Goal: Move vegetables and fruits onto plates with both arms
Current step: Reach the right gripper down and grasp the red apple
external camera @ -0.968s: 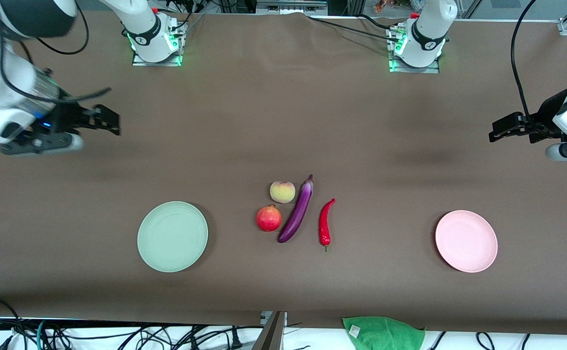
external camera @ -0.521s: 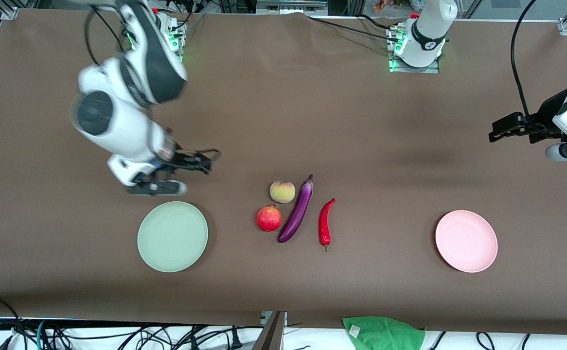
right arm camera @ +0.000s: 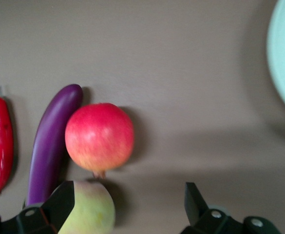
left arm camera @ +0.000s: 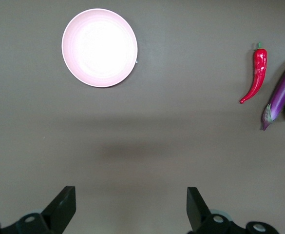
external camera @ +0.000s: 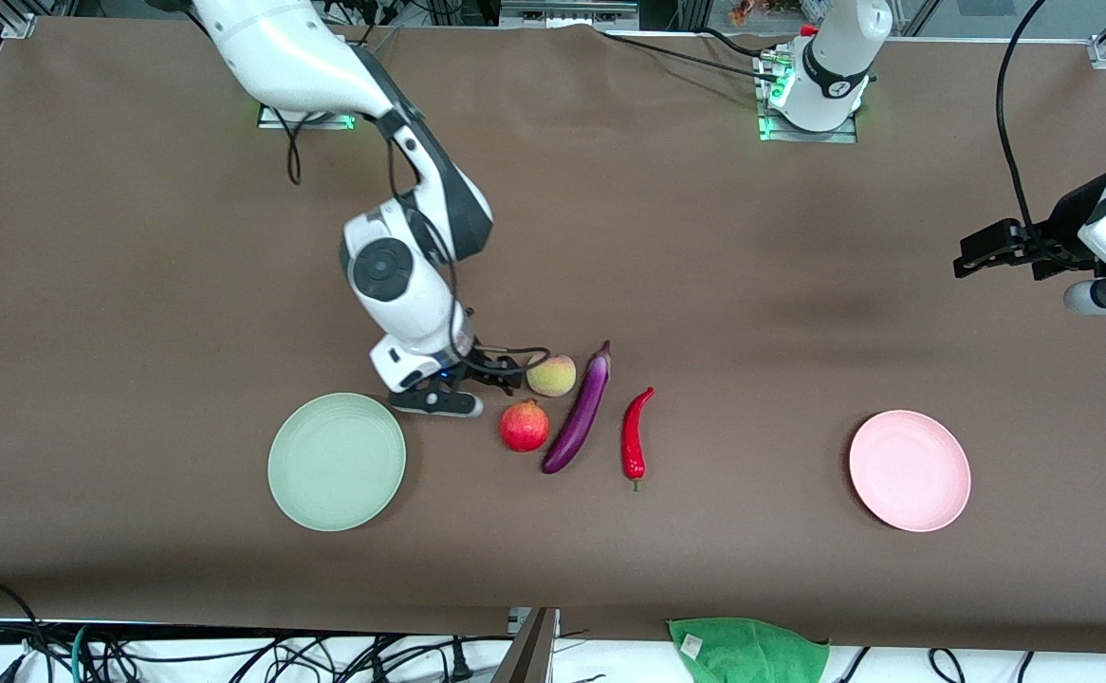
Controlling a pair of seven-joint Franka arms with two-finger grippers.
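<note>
Front view: I read the right end effector low over the desk, just beside the peach, which lies toward the left arm's end from its fingers. The pomegranate sits just beside it too, slightly nearer the camera. The eggplant lies with its long axis running from the camera toward the bases, slightly slanted, touching or nearly touching the peach; the chili lies roughly parallel, a little apart. The green plate is near this end effector, toward the right arm's end. The left end effector waits well apart from the produce; the pink plate is the plate on its side. I judge the right arm much nearer to both fruits.

Left wrist view: the left end effector is spread wide and empty over bare desk. The pink plate and chili lie ahead of it.

Right wrist view: the right end effector is spread wide, holding nothing. The peach sits below one finger, off-centre, not between the two. The pomegranate lies just ahead of the opening.
</note>
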